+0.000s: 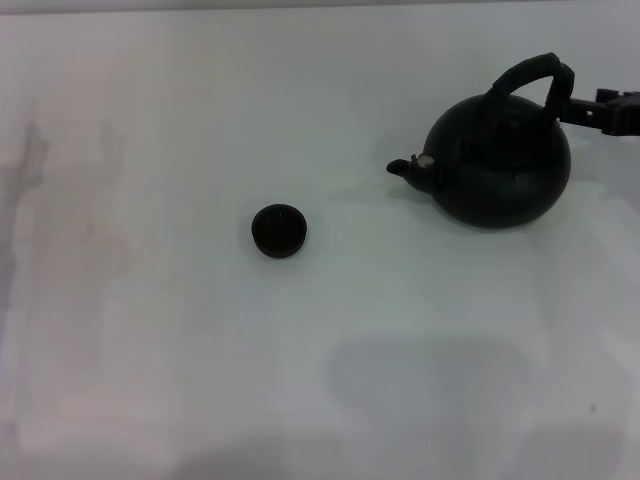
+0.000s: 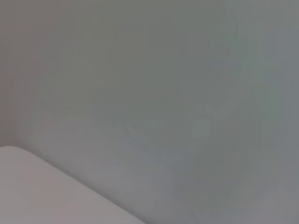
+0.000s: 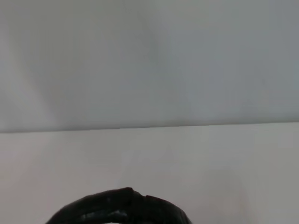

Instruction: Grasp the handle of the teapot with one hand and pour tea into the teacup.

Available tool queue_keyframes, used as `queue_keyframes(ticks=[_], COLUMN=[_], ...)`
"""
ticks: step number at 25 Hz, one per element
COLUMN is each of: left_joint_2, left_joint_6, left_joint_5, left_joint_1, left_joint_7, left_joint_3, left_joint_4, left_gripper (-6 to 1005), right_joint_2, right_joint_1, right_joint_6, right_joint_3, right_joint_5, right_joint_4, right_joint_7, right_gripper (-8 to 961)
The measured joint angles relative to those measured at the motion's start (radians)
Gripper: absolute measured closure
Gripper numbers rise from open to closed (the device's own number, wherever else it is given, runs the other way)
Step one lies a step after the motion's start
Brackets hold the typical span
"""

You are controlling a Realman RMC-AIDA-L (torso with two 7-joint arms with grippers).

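Note:
The matte-black teapot (image 1: 500, 165) stands at the right of the white table, its short spout (image 1: 408, 168) with a black tip pointing left toward the teacup. Its thick black arched handle (image 1: 528, 72) rises over the top, and a piece of it also shows in the right wrist view (image 3: 119, 207). The tiny dark teacup (image 1: 279, 230) stands upright near the middle of the table, well left of the spout. My right gripper (image 1: 585, 106) comes in from the right edge and reaches the right end of the handle. My left gripper is out of view.
The white table (image 1: 150, 330) stretches in front of and to the left of the cup. The left wrist view shows only a plain grey surface and a pale corner (image 2: 42, 191).

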Motion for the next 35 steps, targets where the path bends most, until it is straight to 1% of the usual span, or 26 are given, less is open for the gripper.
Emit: queue_keyframes(ticks=[5, 10, 12, 14, 16, 20, 25, 28, 30, 33, 35], left_joint_2=[0.002, 0.000, -0.001, -0.002, -0.002, -0.003, -0.003, -0.003, -0.004, -0.008, -0.008], left_joint_6=[0.000, 0.000, 0.000, -0.003, -0.004, -0.002, 0.002, 0.003, 0.003, 0.003, 0.003], left_joint_5=[0.000, 0.000, -0.001, -0.001, -0.001, 0.000, 0.008, 0.048, 0.077, 0.105, 0.125], left_joint_1=[0.000, 0.001, 0.003, 0.004, 0.005, 0.004, 0.008, 0.013, 0.014, 0.015, 0.016], left_joint_7=[0.001, 0.001, 0.001, 0.001, 0.001, 0.001, 0.002, 0.027, 0.085, 0.162, 0.197], left_joint_3=[-0.001, -0.002, -0.002, -0.002, -0.001, -0.001, 0.001, 0.002, 0.002, 0.002, 0.002], left_joint_4=[0.001, 0.001, 0.001, 0.001, 0.001, 0.001, 0.001, 0.001, 0.000, -0.007, -0.010], left_gripper=[153, 153, 153, 153, 153, 153, 153, 153, 153, 153, 153], right_joint_2=[-0.004, -0.004, -0.002, -0.001, 0.000, 0.004, 0.008, 0.009, 0.008, 0.006, 0.005], right_joint_1=[0.013, 0.026, 0.033, 0.037, 0.038, 0.043, 0.066, 0.095, 0.120, 0.140, 0.141], right_joint_6=[-0.126, -0.274, -0.299, -0.302, -0.291, -0.278, -0.337, -0.362, -0.360, -0.356, -0.355], right_joint_3=[0.110, 0.318, 0.412, 0.466, 0.487, 0.495, 0.483, 0.486, 0.491, 0.492, 0.492], right_joint_5=[0.041, 0.060, 0.121, 0.213, 0.312, 0.529, 0.852, 0.975, 1.046, 1.094, 1.097], right_joint_4=[0.045, 0.125, 0.193, 0.277, 0.351, 0.508, 0.740, 0.851, 0.916, 0.957, 0.960], right_joint_7=[-0.034, -0.115, -0.180, -0.296, -0.463, -0.872, -1.432, -1.669, -1.756, -1.767, -1.765], right_gripper=[143, 95, 86, 86, 86, 86, 86, 86, 86, 87, 87])
